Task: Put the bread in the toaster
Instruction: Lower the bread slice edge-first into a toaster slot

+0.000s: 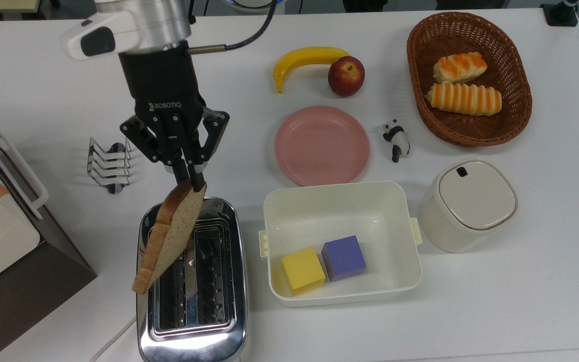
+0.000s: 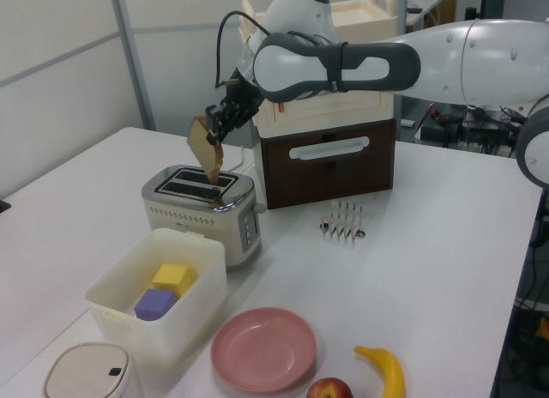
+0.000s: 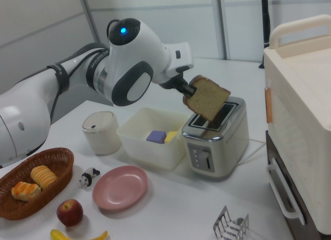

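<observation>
My gripper [image 1: 190, 182] [image 2: 214, 134] [image 3: 189, 89] is shut on the top edge of the bread [image 1: 169, 235] [image 2: 206, 148] [image 3: 207, 99], a tan wholemeal slice with a darker crust. The slice hangs tilted in the air just above the chrome two-slot toaster [image 1: 201, 301] [image 2: 190, 211] [image 3: 220, 146]. In the top view it covers part of the slot on the top view's left. Both dark slots are open and hold nothing.
A wire toast rack [image 1: 108, 165] stands behind the toaster. A white tub [image 1: 340, 204] with a yellow and a purple cube sits beside it. A pink plate [image 1: 321, 145], banana [image 1: 305, 59], apple [image 1: 346, 76], roll basket [image 1: 467, 33], lidded canister [image 1: 466, 203] and brown cabinet [image 2: 329, 162] lie around.
</observation>
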Controlling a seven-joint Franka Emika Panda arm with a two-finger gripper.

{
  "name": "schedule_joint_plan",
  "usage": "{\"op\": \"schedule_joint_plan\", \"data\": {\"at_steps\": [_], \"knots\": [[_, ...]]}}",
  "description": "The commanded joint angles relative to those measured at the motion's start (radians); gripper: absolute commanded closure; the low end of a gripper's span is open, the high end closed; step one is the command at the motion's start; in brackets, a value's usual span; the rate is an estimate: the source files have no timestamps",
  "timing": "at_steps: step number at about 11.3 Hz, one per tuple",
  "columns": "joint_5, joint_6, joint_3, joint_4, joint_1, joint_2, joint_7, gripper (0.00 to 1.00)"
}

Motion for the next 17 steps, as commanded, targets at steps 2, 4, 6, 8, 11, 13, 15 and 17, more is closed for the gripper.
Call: {"op": "schedule_joint_plan", "data": {"at_steps": [2,4,6,8,11,13,15,17], "knots": [[0.015,0.029,-0.007,-0.018,0.012,0.012,-0.006,0.83],[0.014,0.027,-0.016,-0.018,0.002,0.012,-0.028,0.83],[0.011,0.027,-0.019,-0.019,-0.007,0.012,-0.052,0.83],[0.009,0.027,-0.022,-0.033,-0.014,0.012,-0.075,0.83],[0.007,0.027,-0.022,-0.033,-0.036,0.012,-0.084,0.82],[0.009,0.026,-0.022,-0.038,-0.042,0.012,-0.098,0.82],[0.009,0.021,-0.021,-0.047,-0.036,0.012,-0.098,0.80],[0.006,0.021,-0.016,-0.057,-0.030,0.016,-0.101,0.79]]}}
